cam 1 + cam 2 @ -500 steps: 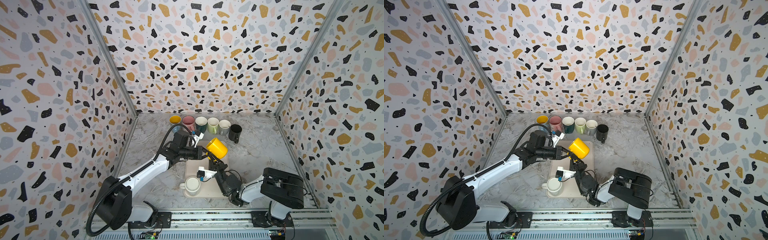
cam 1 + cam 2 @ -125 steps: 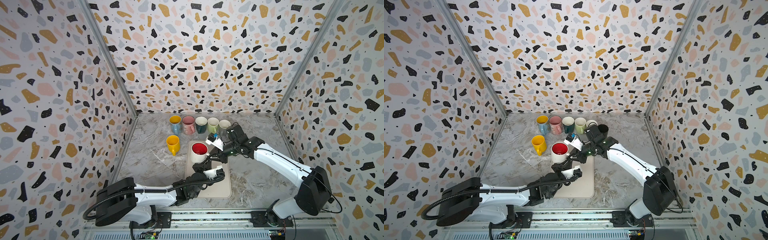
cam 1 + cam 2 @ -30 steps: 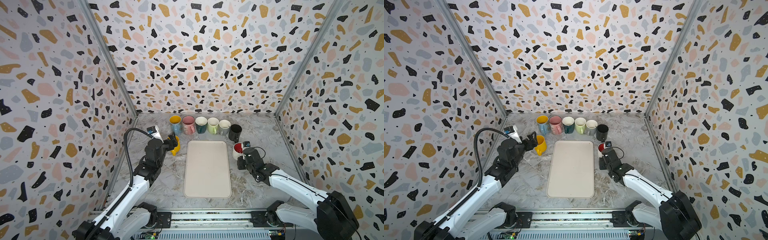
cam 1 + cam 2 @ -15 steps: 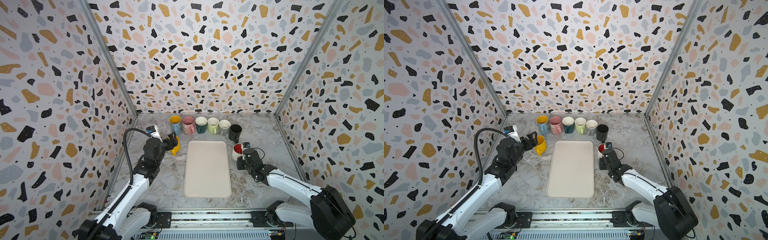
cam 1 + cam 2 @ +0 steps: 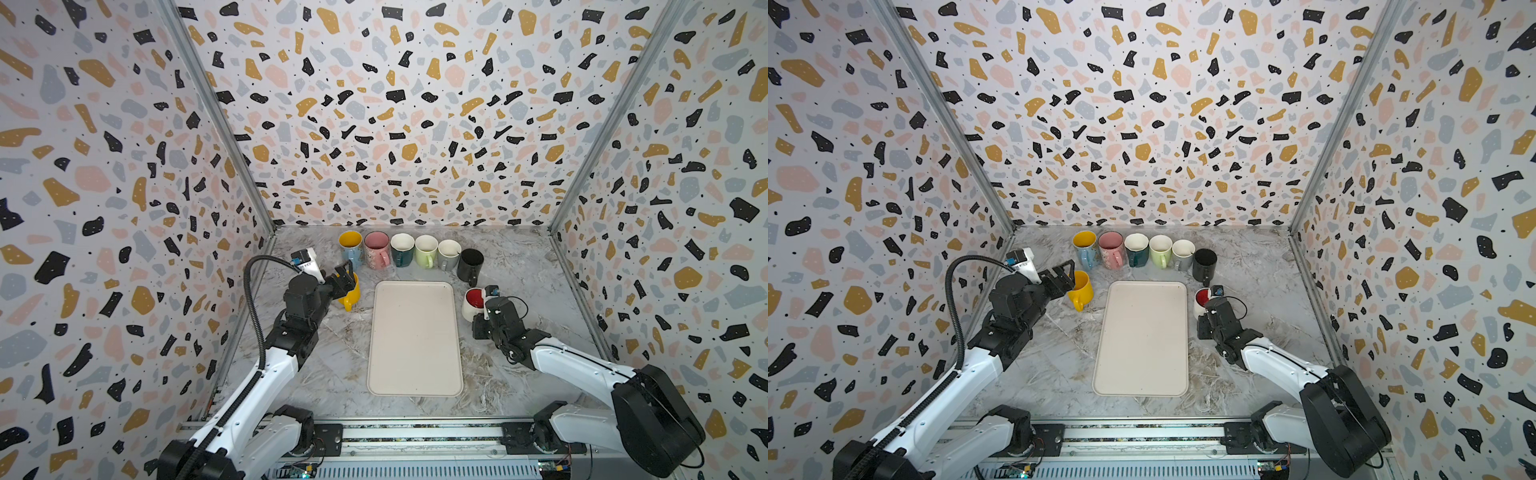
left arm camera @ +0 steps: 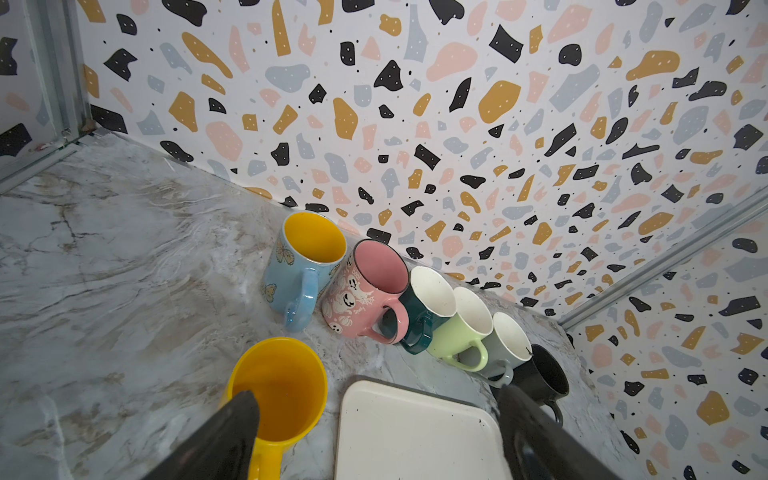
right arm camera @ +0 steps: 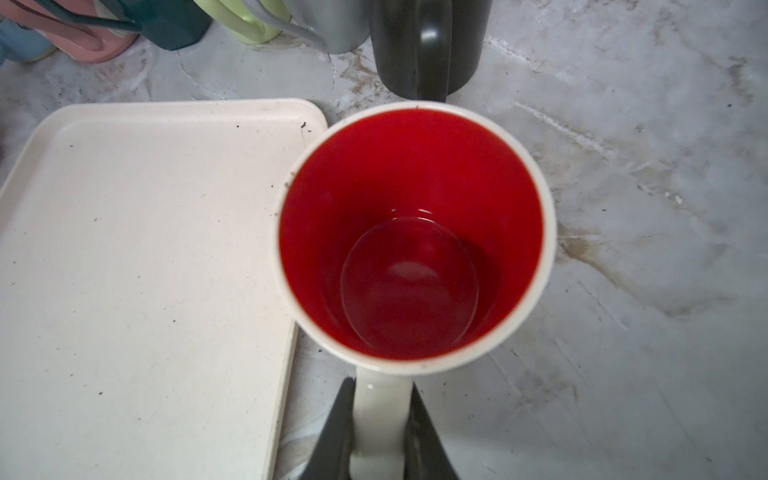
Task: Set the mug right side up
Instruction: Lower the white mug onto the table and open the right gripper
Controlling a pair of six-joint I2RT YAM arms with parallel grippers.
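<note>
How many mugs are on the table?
8. Six in a row at the back: blue, pink, teal, green, grey, black. A yellow mug stands left of the tray, a red-lined white mug right of it. None seems hidden.

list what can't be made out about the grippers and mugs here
- right gripper: in both top views its own wrist hides the fingertips; only the right wrist view shows them shut on the handle of the red-lined mug.
- left gripper: open; the left wrist view's edge cuts off its fingers, and contact with the yellow mug cannot be told.
- black mug: rim cut off by the right wrist view's edge.
</note>
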